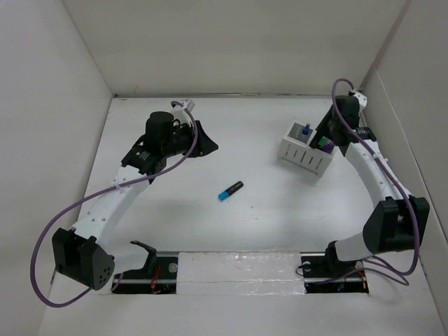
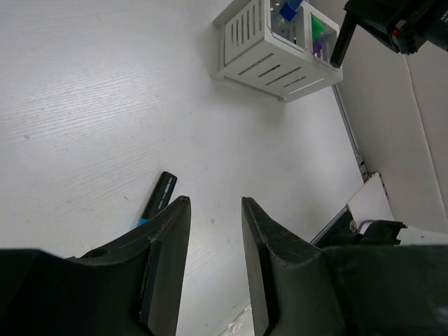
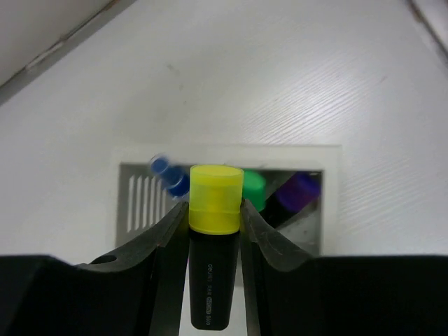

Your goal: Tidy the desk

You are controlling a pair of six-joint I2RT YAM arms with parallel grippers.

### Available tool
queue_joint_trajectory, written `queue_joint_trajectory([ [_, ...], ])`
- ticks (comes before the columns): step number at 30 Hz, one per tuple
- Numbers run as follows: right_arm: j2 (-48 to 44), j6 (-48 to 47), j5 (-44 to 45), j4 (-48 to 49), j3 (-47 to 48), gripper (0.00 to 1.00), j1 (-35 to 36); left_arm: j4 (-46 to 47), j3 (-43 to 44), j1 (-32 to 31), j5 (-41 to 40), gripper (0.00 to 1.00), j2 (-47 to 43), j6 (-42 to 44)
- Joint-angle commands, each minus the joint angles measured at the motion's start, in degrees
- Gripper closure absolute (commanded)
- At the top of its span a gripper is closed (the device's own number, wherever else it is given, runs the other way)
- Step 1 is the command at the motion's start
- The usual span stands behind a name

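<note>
The white desk [image 1: 266, 210] carries a small white slotted organiser box [image 1: 304, 155] at the right back. My right gripper [image 3: 215, 206] hovers over the box [image 3: 329, 210] and is shut on a black highlighter with a yellow cap [image 3: 215, 199], held upright. In the box stand a blue marker [image 3: 168, 178], a green one [image 3: 255, 187] and a purple one [image 3: 297, 192]. A black marker with a cyan end [image 1: 230, 190] lies on the desk's middle. My left gripper [image 1: 203, 143] is open and empty, above the desk, left of that marker [image 2: 159, 196].
White walls close in the desk at the back and both sides. A glossy strip [image 1: 238, 269] runs along the near edge between the arm bases. The organiser also shows in the left wrist view [image 2: 273, 52], with the right gripper's dark body above it.
</note>
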Motion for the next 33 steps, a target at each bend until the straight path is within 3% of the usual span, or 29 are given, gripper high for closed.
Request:
queue_joint_trajectory([
  [1,1.48,-1.85,-0.37,2.21,2.74,0.92,-5.35,2.48,3.81,0.06,0.37,0.68,0.57,-0.13],
  [7,7.44,-4.75,5.69,2.91,7.21,0.89,-10.81,2.91,5.83,0.06,-0.42,0.68,1.98,0.14],
  [17,14.66,-7.48,9.29,3.27,13.28,0.88,-10.81,1.68,8.83,0.06,-2.44,0.68,3.39,1.28],
  [28,15.45,-7.48,15.45,4.76,8.28,0.87,-6.07,0.19,10.32,0.59,-1.74,0.68,4.7,1.81],
  [30,15.19,-7.22,16.5,4.23,7.75,0.84,-4.75,-0.16,10.23,0.59,-1.65,0.68,4.62,1.98],
  [33,13.88,-6.51,18.08,4.23,6.26,0.71,-4.13,-0.34,9.8,1.12,-1.48,0.68,4.09,1.98],
])
